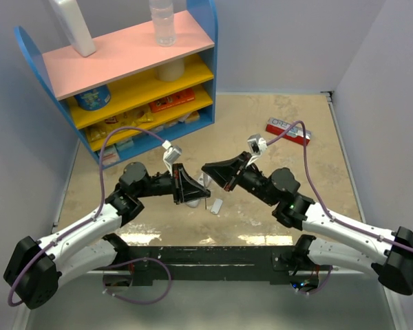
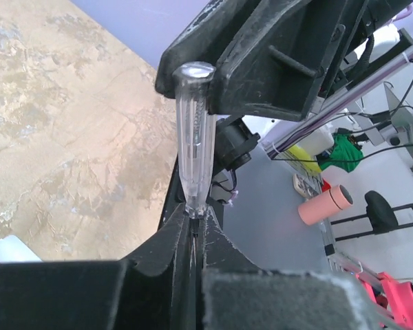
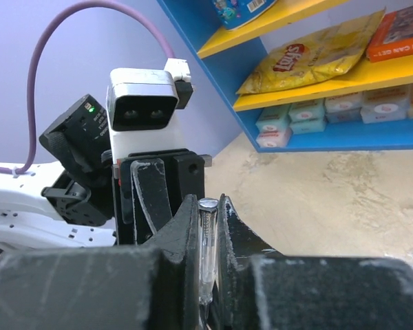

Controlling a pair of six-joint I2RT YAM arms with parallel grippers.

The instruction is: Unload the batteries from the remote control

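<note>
Marbled beige table (image 1: 275, 137), with a blue shelf unit (image 1: 212, 55) at the upper left. At frame centre, the right gripper (image 3: 208, 206) is clamped on a clear tool (image 2: 193, 137) and the left gripper (image 2: 193, 216) is pinched together on its thin tip. 1 small white piece (image 1: 216, 205) lies on the table just lower right of the fingertips, untouched. I cannot tell whether it is the remote control or its cover.

You are working on a beige marbled tabletop (image 1: 341, 172): a blue shelf unit (image 1: 208, 48) stands on its far left corner, a red-and-white flat box (image 1: 288, 130) lies toward the far right, and a small white piece (image 1: 216, 205) lies near the middle
</note>
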